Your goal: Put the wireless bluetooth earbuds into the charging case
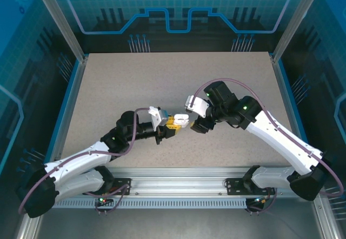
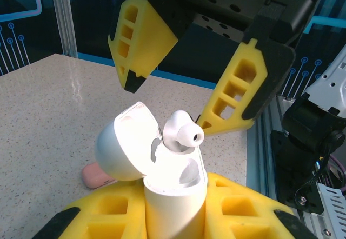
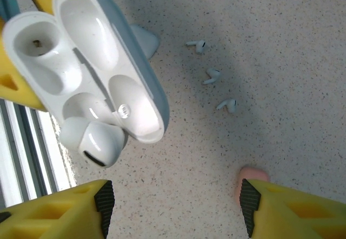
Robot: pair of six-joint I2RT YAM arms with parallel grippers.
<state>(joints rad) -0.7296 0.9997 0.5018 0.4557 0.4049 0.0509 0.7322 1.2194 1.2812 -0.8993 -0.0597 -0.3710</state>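
Note:
My left gripper (image 2: pixel 175 209) is shut on a white charging case (image 2: pixel 173 196) and holds it upright with the lid (image 2: pixel 121 147) flipped open. One white earbud (image 2: pixel 181 133) sits in a socket, its head sticking out and tilted. The other socket (image 3: pixel 35 44) is empty. My right gripper (image 2: pixel 167 101) hovers just above the case, open, with nothing between its fingers (image 3: pixel 81 212). Three more white earbuds (image 3: pixel 212 75) lie loose on the table. In the top view the two grippers (image 1: pixel 172 124) (image 1: pixel 193 123) meet at the table's middle front.
A pink case (image 2: pixel 97 177) lies on the speckled table (image 2: pixel 43 120) beside the left gripper; its edge (image 3: pixel 251 175) shows by my right finger. The metal rail (image 1: pixel 178 177) runs along the near edge. Blue walls enclose the table.

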